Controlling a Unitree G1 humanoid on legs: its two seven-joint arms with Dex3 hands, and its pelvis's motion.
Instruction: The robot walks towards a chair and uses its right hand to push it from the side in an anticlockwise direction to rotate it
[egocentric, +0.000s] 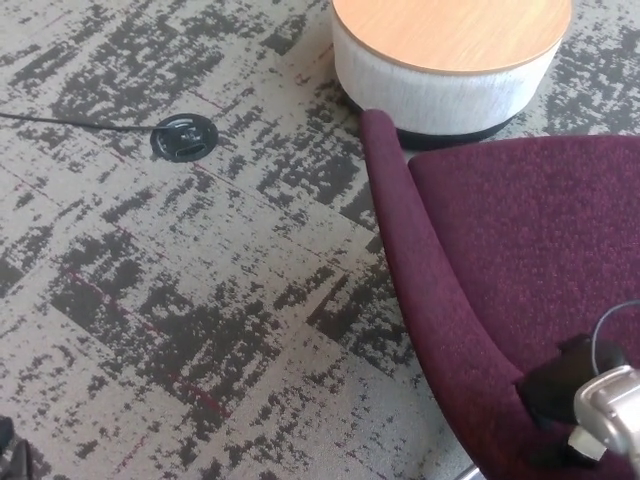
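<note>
We have the maroon chair (500, 260) filling the right half of the head view, its raised padded edge (400, 230) running from near the round wooden stool (450, 50) down toward the lower right; our right robot hand (565, 385) sits low at the bottom right corner over the seat fabric, mostly cut off by the frame, so we cannot tell whether it is spread or pressed together; only a bit of our left robot hand can be made out, at the bottom left corner.

To do the push well, we judge that the contact should be on the outer side of that padded edge and not on the seat top, since pressing down on the cushion would turn nothing; we should aim far from the chair's centre for leverage, and drive sideways along the arc so the chair turns anticlockwise instead of sliding; a steady, flat contact seems safer than a fingertip jab, which could slip off the curved upholstery.

The stool stands just beside the chair's far corner, so a rotating edge may brush it; the floor socket (183, 137) and its cable (60, 124) on the carpet (200, 300) lie well apart to the left.
</note>
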